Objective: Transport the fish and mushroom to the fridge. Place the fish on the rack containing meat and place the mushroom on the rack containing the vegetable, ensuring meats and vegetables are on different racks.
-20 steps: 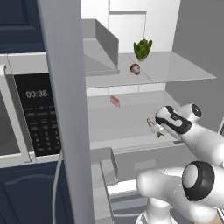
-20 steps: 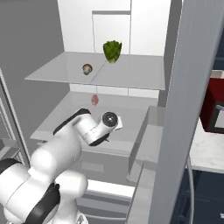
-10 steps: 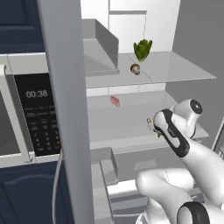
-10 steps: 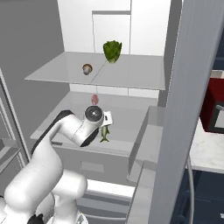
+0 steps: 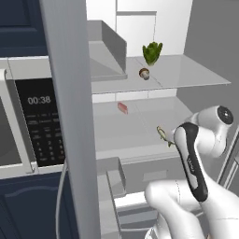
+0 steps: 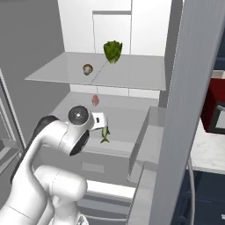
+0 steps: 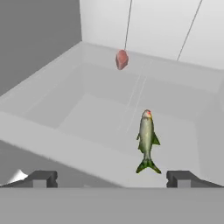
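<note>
Fridge interior, doors open — contents and status.

Upper rack (image 6: 132, 74): a leafy green vegetable (image 6: 113, 50) stands at the back; the mushroom (image 6: 87, 68) lies on the same glass, a little forward of it and apart from it. On this showing the mushroom's half of the task is done.

Lower rack (image 7: 92, 113): a small pink piece of meat (image 7: 122, 59) sits near the back wall. The fish (image 7: 146, 140) lies on this rack toward the front edge, head pointing inward, tail toward the camera, well apart from the meat.

Gripper (image 7: 111, 178): jaws spread wide and empty, the two tips flanking the fish's tail at a short remove without touching it.

Change since a second ago: the fish was then at the gripper over the front of the lower rack; half a second ago the hand was still right against it. Now the arm has drawn back toward the base, the forearm folded in front of the fridge, and the fish stays where it was left — released, resting on the rack.

Meaning for the task: fish shares the rack with the meat, mushroom shares the rack with the vegetable, and the two groups are on separate racks. Judged complete, or nearly so; what appears to remain is clearing the arm from the fridge opening.

Risk: the fish sits close to the front lip, so a brush from the retreating hand could nudge it off.
</note>
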### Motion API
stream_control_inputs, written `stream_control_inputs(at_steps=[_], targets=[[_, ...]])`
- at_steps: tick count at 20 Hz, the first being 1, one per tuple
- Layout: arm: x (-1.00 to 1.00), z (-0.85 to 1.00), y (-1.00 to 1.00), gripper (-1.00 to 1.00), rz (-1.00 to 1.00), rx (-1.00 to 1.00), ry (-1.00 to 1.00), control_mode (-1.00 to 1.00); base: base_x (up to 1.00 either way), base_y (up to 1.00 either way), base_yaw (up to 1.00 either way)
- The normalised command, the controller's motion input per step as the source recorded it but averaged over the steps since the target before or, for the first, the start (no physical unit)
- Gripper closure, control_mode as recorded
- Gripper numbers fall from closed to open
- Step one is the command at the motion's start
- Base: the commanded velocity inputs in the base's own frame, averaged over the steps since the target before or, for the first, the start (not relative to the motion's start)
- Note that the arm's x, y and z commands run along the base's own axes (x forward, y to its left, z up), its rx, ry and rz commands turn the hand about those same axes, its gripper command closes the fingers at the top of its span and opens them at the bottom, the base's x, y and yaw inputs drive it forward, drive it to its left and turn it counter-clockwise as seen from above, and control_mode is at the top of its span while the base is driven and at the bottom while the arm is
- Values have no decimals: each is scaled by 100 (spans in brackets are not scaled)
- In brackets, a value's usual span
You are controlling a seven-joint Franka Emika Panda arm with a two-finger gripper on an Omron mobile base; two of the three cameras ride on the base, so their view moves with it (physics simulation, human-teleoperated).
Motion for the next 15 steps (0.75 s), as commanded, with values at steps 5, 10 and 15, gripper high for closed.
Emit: stream_control_inputs(at_steps=[5, 10, 15], targets=[[-65, 69, 0, -100, -5, 0, 4, -100, 0, 0, 0], [-71, 72, 0, -100, -3, 0, 2, -100, 0, 0, 0], [-84, 62, 0, -100, -3, -1, 7, -100, 0, 0, 0]])
